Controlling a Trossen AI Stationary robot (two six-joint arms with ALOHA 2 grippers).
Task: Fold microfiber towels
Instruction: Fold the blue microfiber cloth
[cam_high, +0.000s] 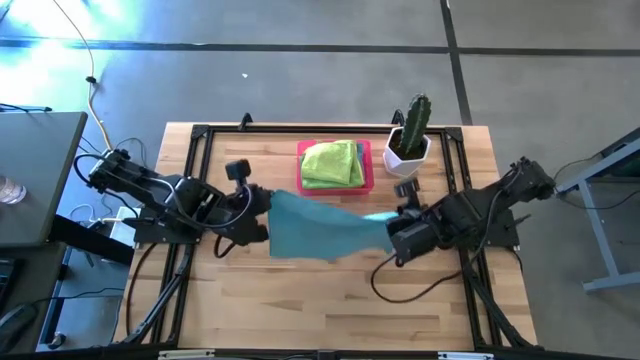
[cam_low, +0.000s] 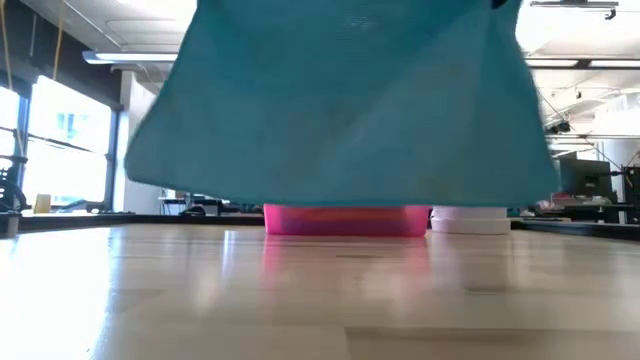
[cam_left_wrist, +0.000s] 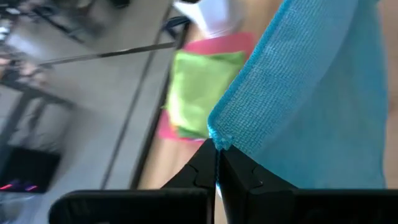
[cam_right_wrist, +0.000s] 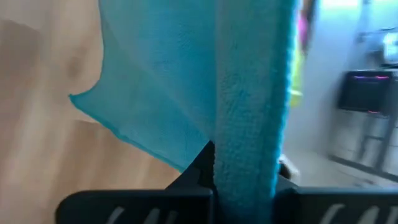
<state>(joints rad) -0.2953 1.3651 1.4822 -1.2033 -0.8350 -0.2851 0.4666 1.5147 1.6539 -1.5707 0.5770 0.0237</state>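
A light blue microfiber towel (cam_high: 318, 228) hangs spread between my two grippers above the middle of the table. My left gripper (cam_high: 266, 200) is shut on its left upper corner. My right gripper (cam_high: 392, 222) is shut on its right upper edge. In the low view the towel (cam_low: 340, 100) hangs clear of the wooden table (cam_low: 320, 290). A folded lime green towel (cam_high: 332, 164) lies in the pink tray (cam_high: 366, 168) at the far middle; it also shows in the left wrist view (cam_left_wrist: 202, 87). My left gripper pinches the towel's corner (cam_left_wrist: 219, 140) between its two fingertips, at the hemmed edge. The towel hangs from there, lifted clear of the table. My right gripper pinches a folded-over upper edge of the towel (cam_right_wrist: 245, 168) between its fingers. The cloth hangs below it, its free corner (cam_right_wrist: 78, 98) loose.
A potted cactus in a white pot (cam_high: 408, 140) stands at the far right beside the pink tray. Bare wooden tabletop (cam_high: 330, 300) lies on the near side. A black frame rail (cam_high: 330, 130) runs around the table.
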